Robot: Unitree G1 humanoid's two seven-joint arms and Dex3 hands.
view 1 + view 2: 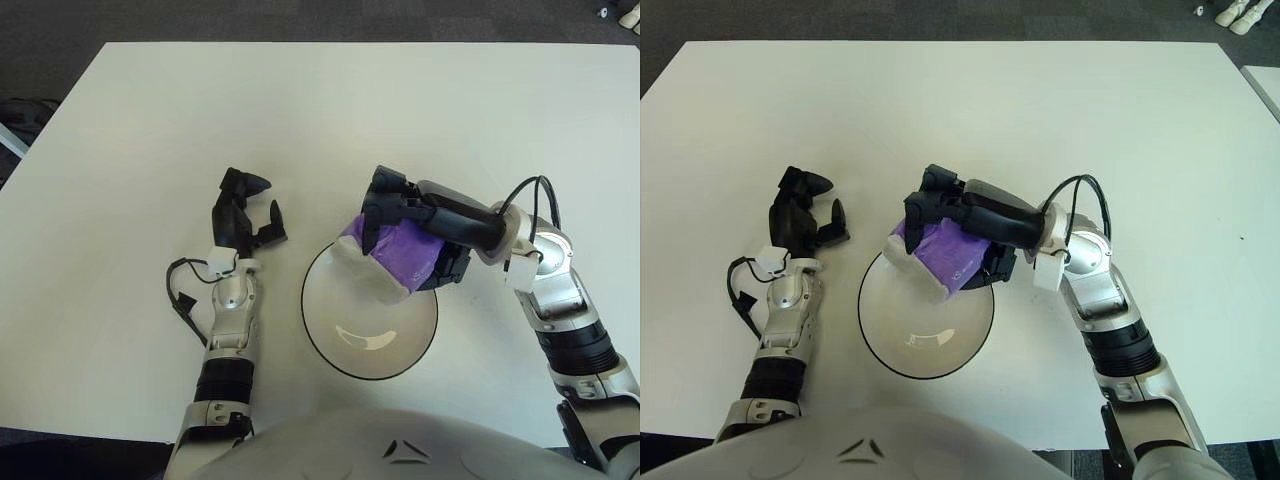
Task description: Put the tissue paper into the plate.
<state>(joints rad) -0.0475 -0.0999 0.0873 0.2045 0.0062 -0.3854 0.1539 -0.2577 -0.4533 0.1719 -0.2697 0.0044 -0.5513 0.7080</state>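
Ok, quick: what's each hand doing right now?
Left hand: open, holding nothing, left of the plate.
Right hand: shut on the tissue pack, over the plate's far rim.

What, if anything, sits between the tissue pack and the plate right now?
Nothing visible does. The right hand grips the tissue pack over the plate's far rim, and the dish below shows bare. The left hand shows left of the plate, apart from it.

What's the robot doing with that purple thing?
It is putting a pack of tissue paper into a plate on the white table. Its right hand grips the purple and white pack over the far edge of the plate and has not let go. Its left hand is to the left of the plate, fingers relaxed, holding nothing.
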